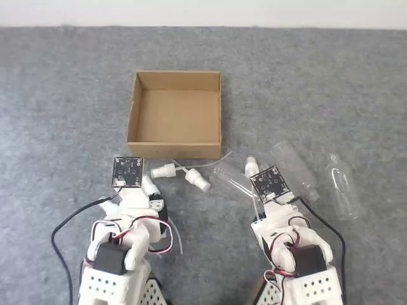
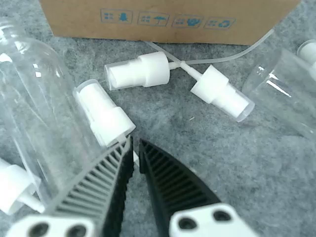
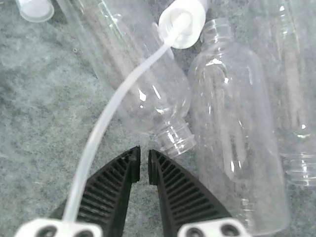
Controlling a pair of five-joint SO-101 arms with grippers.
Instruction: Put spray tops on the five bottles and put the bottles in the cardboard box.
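Three clear bottles lie on their sides on the grey mat [image 1: 63, 95], off to the right of the cardboard box [image 1: 175, 150] and nearer the arms. The slim bottle [image 1: 230, 176] is close to the box's corner, the second bottle [image 1: 296, 166] is near it, and the third bottle [image 1: 342, 185] is farthest right. Two loose spray tops, the left top [image 1: 164, 170] and the right top [image 1: 198, 180], rest just in front of the box.

The left gripper [image 2: 136, 143] has its jaws pressed almost together on nothing. Another top [image 2: 103, 112] sits just at its tips, beside a further bottle [image 2: 34, 98].

The right gripper [image 3: 143, 150] is likewise nearly closed on nothing, just short of an open bottle neck [image 3: 173, 138]. A thin tube [image 3: 113, 113] runs past beside it.
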